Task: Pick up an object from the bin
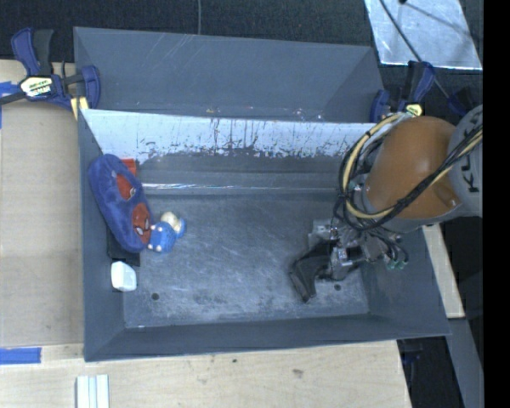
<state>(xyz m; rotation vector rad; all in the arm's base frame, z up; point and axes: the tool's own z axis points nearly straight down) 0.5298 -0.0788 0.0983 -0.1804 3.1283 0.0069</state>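
Hanging low at the right front of the bin [238, 317], the gripper [310, 277] sits just above the floor, below the arm's orange cover [412, 168]. Whether it stands wide or narrow cannot be told. The dark shape there may be all gripper or may include a dark thing, and the view does not settle it.

Candidate things lie well apart from the gripper, along the left wall:

1. Blue soft toy [115, 198] with red patches, lying lengthwise against the left wall. Judged light, soft and yielding. Cloth should give good friction, and it is not fragile. Take hold across the plump middle, pinching a fold. The side nearest the wall leaves little room.

2. Small figure [163, 234], blue, white and yellow, touching the toy's lower end on its right. Judged light, stiff and rounded, so it is likely to roll or slip. Close across its narrowest part.

3. White block [123, 276], near the left wall, just below the toy. Judged light and stiff. Flat sides suit a grip, but the wall crowds one side.
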